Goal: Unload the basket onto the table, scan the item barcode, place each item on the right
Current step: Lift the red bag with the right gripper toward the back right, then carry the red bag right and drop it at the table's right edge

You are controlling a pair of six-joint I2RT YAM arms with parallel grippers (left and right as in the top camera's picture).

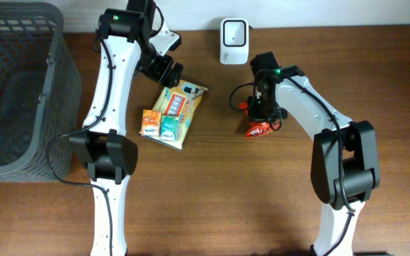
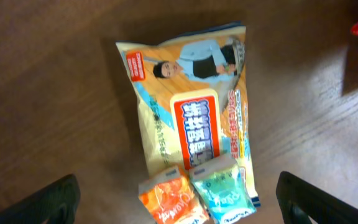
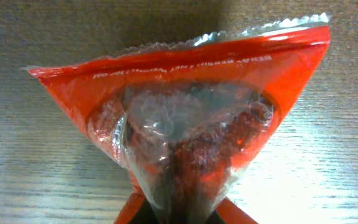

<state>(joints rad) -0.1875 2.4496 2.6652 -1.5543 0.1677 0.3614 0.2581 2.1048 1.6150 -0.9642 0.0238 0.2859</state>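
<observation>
A red snack bag (image 3: 179,93) with a clear window lies on the wooden table (image 1: 262,192); in the right wrist view it fills the frame, its middle pinched narrow. My right gripper (image 3: 176,213) is shut on the bag's middle, and from overhead it (image 1: 263,112) stands over the bag (image 1: 258,129). The white barcode scanner (image 1: 233,40) stands at the table's back edge, apart from the bag. My left gripper (image 2: 179,205) hangs open above a yellow packet (image 2: 185,93), its dark fingers (image 2: 48,202) wide on either side, holding nothing.
An orange sachet (image 2: 169,199) and a teal sachet (image 2: 225,193) lie on the yellow packet's near end. A dark mesh basket (image 1: 20,92) fills the table's left side. The left arm (image 1: 112,78) stretches from the front edge towards the back.
</observation>
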